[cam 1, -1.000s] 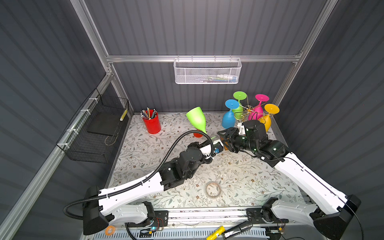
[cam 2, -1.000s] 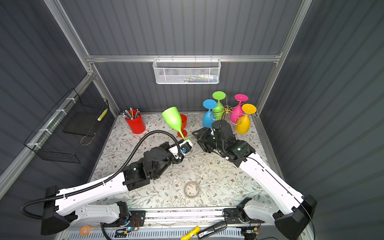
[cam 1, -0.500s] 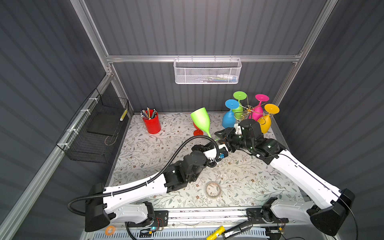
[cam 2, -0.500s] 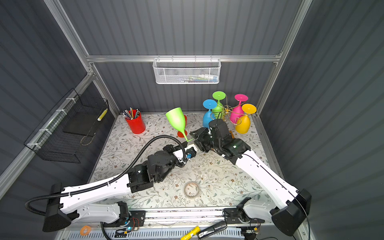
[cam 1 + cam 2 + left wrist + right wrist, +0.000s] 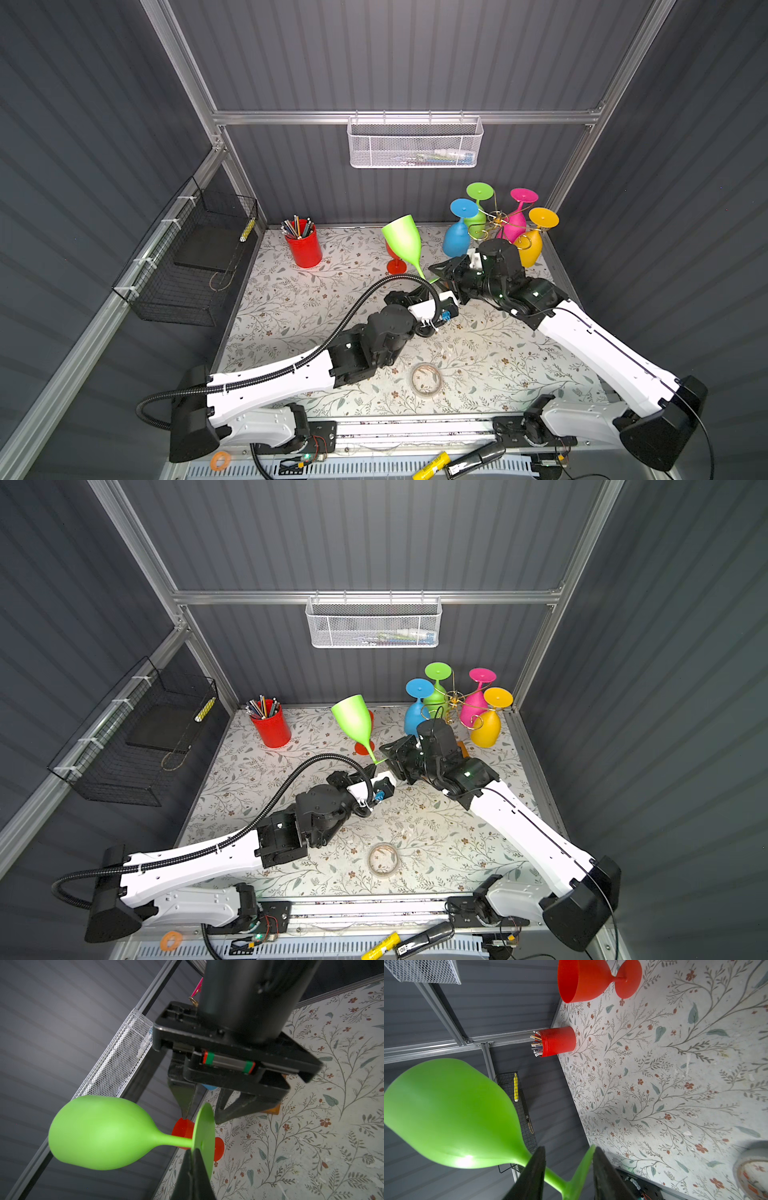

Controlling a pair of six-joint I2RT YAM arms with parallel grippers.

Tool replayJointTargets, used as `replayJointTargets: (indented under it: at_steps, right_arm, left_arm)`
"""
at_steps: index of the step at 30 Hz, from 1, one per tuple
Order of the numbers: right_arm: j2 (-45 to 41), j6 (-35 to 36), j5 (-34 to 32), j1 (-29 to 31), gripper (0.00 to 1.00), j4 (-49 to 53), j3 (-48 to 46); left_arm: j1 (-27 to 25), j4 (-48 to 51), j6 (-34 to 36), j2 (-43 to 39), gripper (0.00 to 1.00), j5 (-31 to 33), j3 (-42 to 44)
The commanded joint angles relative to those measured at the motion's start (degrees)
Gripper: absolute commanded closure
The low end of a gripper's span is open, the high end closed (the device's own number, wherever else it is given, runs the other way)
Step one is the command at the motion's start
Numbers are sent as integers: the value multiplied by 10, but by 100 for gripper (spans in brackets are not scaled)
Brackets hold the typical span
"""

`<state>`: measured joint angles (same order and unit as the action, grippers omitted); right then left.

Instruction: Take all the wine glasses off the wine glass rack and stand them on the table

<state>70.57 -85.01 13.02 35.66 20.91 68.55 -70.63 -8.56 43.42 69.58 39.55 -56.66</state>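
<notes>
My left arm (image 5: 270,382) stretches from the lower left of both top views up to the middle. My left end effector (image 5: 194,1153) is pinched tight on the foot of the green wine glass (image 5: 99,1132). My right arm (image 5: 602,357) reaches in from the lower right. My right end effector (image 5: 569,1152) has its jaws apart, one on each side of that foot.

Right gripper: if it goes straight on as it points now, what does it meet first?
Probably the lime green wine glass: its stem and foot sit between the open fingers of the right gripper.
</notes>
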Motion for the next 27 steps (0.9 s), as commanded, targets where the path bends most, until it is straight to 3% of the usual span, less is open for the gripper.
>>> replayJointTargets:
  at_steps: [1, 16, 26, 27]
  right_arm:
    - [6, -3, 4, -2, 65, -12, -7]
    - [4, -8, 6, -2, 87, -24, -22]
    - [-7, -8, -8, -1, 95, -27, -32]
    - [-9, -8, -10, -1, 95, -28, -34]
  left_arm:
    - [-7, -26, 10, 3, 100, 11, 3]
    - [-10, -43, 25, 20, 100, 20, 5]
    - [-11, -39, 18, 17, 100, 28, 1]
    - [-11, -37, 17, 16, 96, 30, 0]
